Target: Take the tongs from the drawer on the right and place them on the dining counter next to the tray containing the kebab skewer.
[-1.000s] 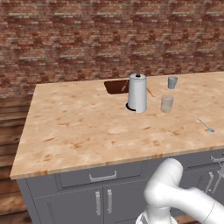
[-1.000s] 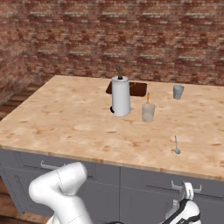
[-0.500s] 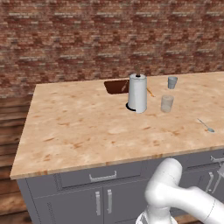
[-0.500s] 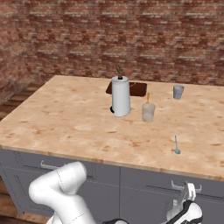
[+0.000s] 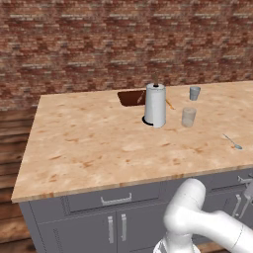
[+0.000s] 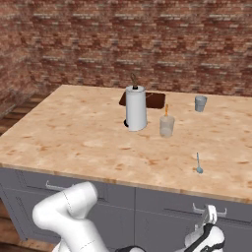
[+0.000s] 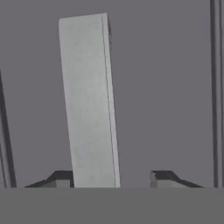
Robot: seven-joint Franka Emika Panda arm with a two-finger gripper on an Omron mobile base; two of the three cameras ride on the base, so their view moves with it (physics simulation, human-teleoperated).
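Counter [image 5: 89, 143] of peach-tan speckled stone stretches in front of me, backed by a brick wall, with grey cabinets beneath it. At the far middle lies the dark reddish-brown tray [image 5: 129, 98], flat on the stone, and a white paper-towel roll [image 5: 155, 105] stands upright just in front of its right end. To the right of the roll a thin orange-brown utensil lies on the stone outside the tray; the kebab skewer is the thin item on the tray, left of the roll. Next comes a clear drinking glass [image 5: 188, 117], upright, and behind it a small grey cup [image 5: 194, 93]. Further right, near the front edge, a silver spoon [image 5: 232, 142] lies alone on the stone.

Below that end of the counter is the drawer [image 6: 162, 202], its grey front under the stone edge on the right. The arm reaches low to it. In the hand view the end effector [image 7: 111, 177] sits at a pale bar handle [image 7: 89, 100] on the flat grey panel: its jaws are partly apart and straddle the bar, one tip right beside it, the other with a gap, so nothing is clamped.
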